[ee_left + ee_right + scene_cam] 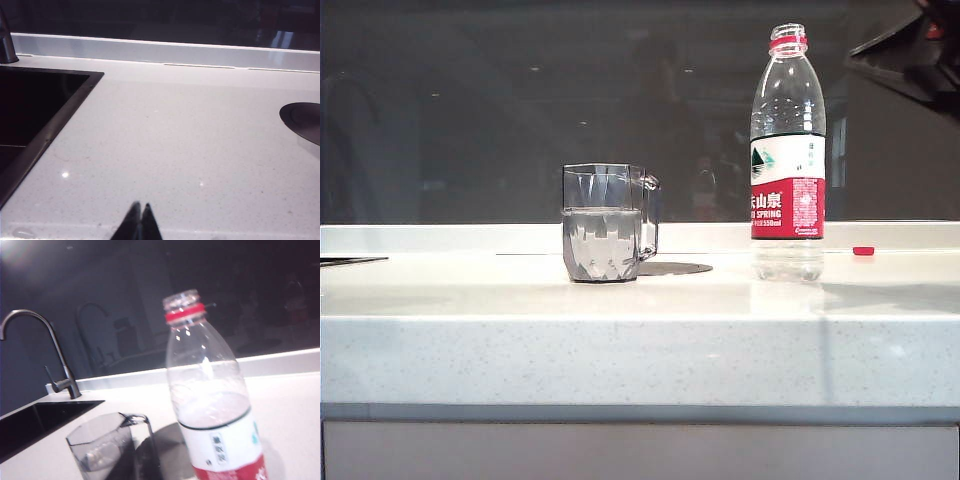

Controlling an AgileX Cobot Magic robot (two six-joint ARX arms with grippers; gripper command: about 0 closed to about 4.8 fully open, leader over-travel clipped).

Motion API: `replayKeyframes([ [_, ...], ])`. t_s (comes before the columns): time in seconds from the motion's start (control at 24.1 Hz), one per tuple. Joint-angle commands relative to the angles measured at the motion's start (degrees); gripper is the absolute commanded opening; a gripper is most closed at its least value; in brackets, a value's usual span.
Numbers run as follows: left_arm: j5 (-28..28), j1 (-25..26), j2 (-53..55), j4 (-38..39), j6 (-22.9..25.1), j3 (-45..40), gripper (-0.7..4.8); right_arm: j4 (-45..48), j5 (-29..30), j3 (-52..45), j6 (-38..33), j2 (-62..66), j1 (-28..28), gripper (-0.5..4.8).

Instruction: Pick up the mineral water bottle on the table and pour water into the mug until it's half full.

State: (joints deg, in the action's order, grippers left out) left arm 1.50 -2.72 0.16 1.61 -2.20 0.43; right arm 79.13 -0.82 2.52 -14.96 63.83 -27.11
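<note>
Table (640, 350) edge nearest. We'd grab the thin, crushable, uncapped mineral water bottle (787, 150) at its label; left gripper (139, 220) pressed together, right gripper (920, 50) likewise.

Not much of the robot was caught here, tbh. Of the left gripper (141, 207), only two slim black fingertips (133, 222) were seen in the left wrist view, tapered to sharp points and set tight together. In the exterior view's top right corner, a black angular chunk of the right arm (905, 55) was shown, marked with a small red spot. The right gripper itself couldn't be picked out, and finer detail was lost in the dark.
</note>
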Motion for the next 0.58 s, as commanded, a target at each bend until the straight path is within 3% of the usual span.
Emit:
replayKeyframes([
  [0.04, -0.24, 0.11, 0.04, -0.37, 0.11, 0.15, -0.04, 1.46, 1.03, 0.17, -0.24, -0.87, -0.02, 0.13],
  [0.08, -0.24, 0.11, 0.04, -0.37, 0.11, 0.15, -0.04, 1.49, 0.81, 0.20, -0.20, -0.87, -0.02, -0.08],
  [0.58, -0.24, 0.13, 0.04, -0.35, 0.11, 0.15, -0.04, -3.08, 0.96, 0.20, 0.20, -0.85, -0.02, -0.08],
])
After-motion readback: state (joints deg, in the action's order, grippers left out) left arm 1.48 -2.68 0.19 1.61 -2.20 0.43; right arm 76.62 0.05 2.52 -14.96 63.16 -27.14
